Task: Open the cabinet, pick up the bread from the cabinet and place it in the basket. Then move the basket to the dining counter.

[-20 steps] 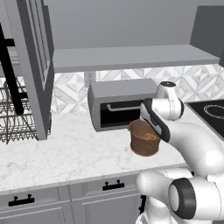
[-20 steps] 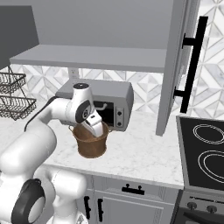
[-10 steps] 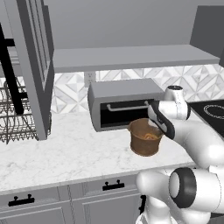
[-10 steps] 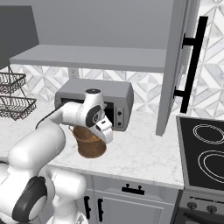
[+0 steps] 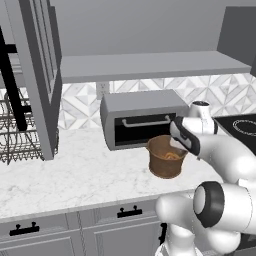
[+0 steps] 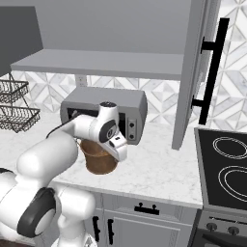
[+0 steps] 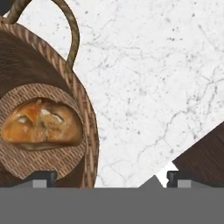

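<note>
Bread (image 7: 41, 122) sits on the floor of the basket (image 5: 166, 156), and the hand view looks straight down on it. From the base views, the basket stands on the worktop (image 5: 75, 175) just before the toaster oven (image 6: 103, 108). The gripper (image 7: 107, 177) hangs above its rim, fingers (image 7: 43, 177) spread wide, empty.

Layout: the bread (image 7: 41, 122) lies in the basket (image 5: 166, 156), which stands on the marble worktop (image 5: 75, 175) in front of the toaster oven (image 5: 142, 119). Wire rack (image 5: 20, 135) at left; stovetop (image 6: 226, 176) at right.
</note>
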